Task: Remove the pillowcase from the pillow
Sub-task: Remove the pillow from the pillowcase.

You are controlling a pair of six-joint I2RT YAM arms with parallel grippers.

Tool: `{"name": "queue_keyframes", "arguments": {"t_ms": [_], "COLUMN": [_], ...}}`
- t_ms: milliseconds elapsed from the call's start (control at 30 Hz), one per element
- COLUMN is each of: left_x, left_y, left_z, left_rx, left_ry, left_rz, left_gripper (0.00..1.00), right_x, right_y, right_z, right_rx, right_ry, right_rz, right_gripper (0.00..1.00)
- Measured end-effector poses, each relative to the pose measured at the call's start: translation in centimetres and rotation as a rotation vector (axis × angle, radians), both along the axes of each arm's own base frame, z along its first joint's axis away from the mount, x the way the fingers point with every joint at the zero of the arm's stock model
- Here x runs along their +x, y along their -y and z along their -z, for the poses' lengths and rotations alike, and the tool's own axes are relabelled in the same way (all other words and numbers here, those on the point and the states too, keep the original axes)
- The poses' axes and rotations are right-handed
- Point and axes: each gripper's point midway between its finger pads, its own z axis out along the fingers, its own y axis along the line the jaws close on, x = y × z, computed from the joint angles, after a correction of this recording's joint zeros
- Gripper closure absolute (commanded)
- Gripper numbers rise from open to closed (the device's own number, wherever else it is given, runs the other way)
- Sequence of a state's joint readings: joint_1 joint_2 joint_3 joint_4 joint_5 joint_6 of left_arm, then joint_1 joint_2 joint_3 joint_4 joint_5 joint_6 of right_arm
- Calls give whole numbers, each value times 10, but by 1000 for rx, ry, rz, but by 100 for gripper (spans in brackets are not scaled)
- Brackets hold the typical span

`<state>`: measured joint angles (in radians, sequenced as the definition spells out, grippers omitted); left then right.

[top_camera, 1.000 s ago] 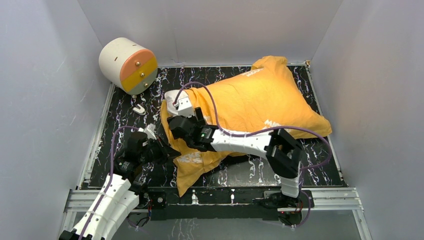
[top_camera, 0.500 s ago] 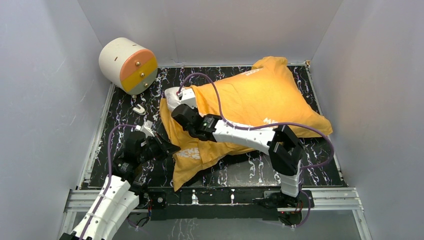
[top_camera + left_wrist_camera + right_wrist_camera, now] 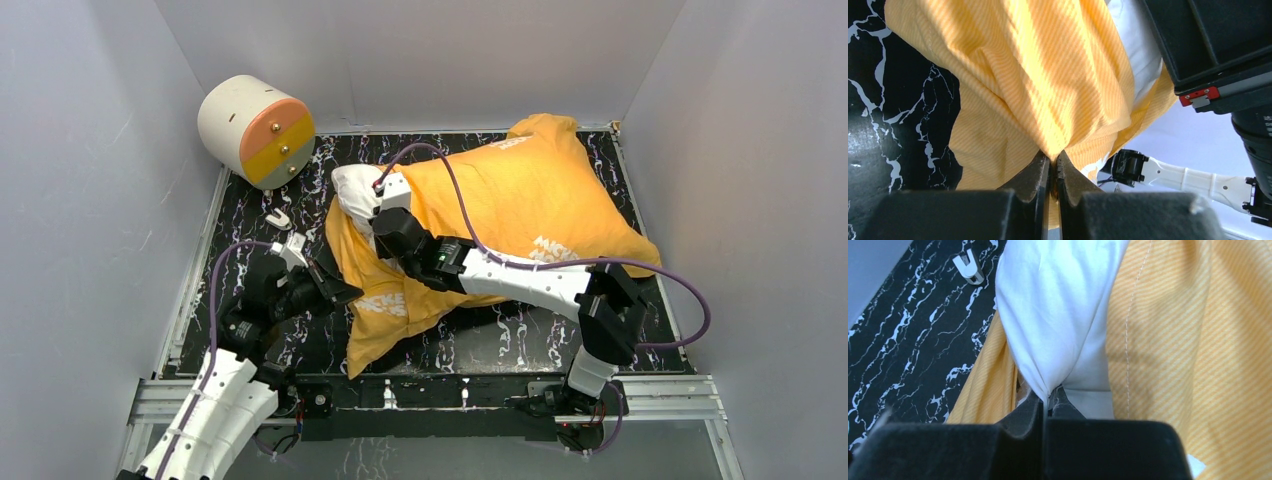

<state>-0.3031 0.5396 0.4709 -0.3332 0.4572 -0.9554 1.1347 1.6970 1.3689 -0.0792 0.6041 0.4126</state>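
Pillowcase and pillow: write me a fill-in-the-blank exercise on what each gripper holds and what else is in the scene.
1. The right gripper is shut on a pinch of the ____ pillow.
2. The left gripper is shut on the pillowcase, whose visible face is ____.
3. In the top view, the cream cylinder sits at the far ____ of the scene.

Missing words: white; orange-yellow; left.
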Motion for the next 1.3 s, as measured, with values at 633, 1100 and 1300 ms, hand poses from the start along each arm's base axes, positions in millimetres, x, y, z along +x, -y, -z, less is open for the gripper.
{"name": "queue_keyframes", "arguments": {"t_ms": [633, 1100, 1300], "left_x": [58, 39, 16], "left_y": [-4, -5, -28], "left_z": [-34, -10, -17], "left_rx": [208, 153, 42], "left_ry": [-4, 1, 74], "left_rz": [1, -14, -206], "left_gripper": [96, 100, 100], "right_x": [-2, 1, 17], "right_y": [-4, -2, -13], "right_z": [-12, -18, -42], "right_rx": [34, -25, -65], "right_ry": [68, 128, 293], "right_rz": [-5, -5, 28], "right_gripper": [100, 100, 100]}}
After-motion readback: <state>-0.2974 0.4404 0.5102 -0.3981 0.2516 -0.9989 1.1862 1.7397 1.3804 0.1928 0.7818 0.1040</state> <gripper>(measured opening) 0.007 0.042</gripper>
